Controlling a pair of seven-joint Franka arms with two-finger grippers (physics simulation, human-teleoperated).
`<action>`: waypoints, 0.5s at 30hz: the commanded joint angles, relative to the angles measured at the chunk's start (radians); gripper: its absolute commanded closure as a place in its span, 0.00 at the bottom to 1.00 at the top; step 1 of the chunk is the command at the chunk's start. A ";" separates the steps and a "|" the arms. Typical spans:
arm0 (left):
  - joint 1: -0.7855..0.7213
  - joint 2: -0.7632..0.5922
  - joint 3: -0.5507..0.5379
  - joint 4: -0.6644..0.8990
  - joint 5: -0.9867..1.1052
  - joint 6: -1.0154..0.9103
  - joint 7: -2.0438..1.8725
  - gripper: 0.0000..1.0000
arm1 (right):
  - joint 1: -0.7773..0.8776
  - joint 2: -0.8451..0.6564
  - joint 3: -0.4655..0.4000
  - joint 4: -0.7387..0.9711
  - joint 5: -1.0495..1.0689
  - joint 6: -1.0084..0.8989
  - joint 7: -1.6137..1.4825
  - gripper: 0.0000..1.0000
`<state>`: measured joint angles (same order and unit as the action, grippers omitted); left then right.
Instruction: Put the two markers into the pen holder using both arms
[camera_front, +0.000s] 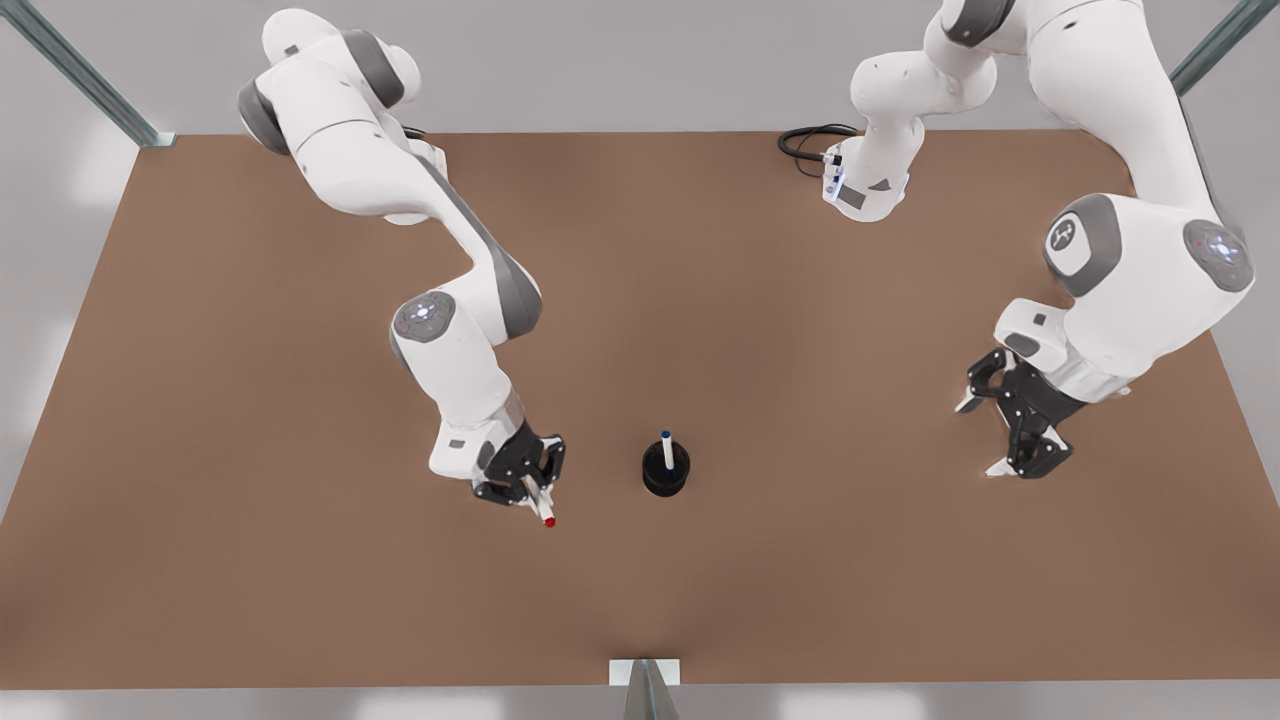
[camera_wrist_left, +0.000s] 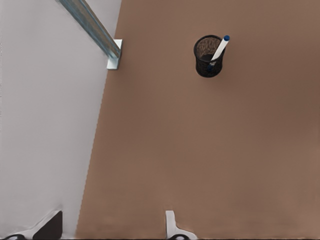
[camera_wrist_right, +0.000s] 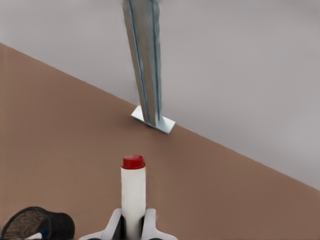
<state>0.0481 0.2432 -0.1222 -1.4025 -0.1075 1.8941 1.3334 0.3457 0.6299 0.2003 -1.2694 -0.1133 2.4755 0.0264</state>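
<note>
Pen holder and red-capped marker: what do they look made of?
The pen holder looks like black wire mesh, probably metal: its wall shows a fine see-through grid. The red-capped marker, shut in the right gripper, looks like smooth matte white plastic with a glossier red cap. The left gripper waits open. Being renders, these are only looks.

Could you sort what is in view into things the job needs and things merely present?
Job: red marker in right gripper; blue marker standing in holder; left gripper, open, waiting.
Merely present: table; frame posts; cable.
</note>
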 joint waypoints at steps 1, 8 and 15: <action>-0.066 -0.057 0.099 -0.006 0.130 -0.262 -1.298 0.00 | 0.027 0.025 -0.005 0.010 -0.034 0.382 0.205 0.77; -0.096 0.070 0.089 0.108 0.127 -0.280 -1.560 0.00 | 0.300 0.178 -0.148 0.143 -0.031 0.617 0.325 0.77; -0.100 0.107 0.093 0.106 0.127 -0.268 -1.606 0.00 | 0.375 0.329 -0.206 0.196 -0.031 0.773 0.365 0.77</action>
<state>-0.0521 0.3480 -0.0291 -1.2968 0.0179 1.6450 0.4712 0.7183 0.9506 0.0007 -1.0761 -0.1446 3.1105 0.2016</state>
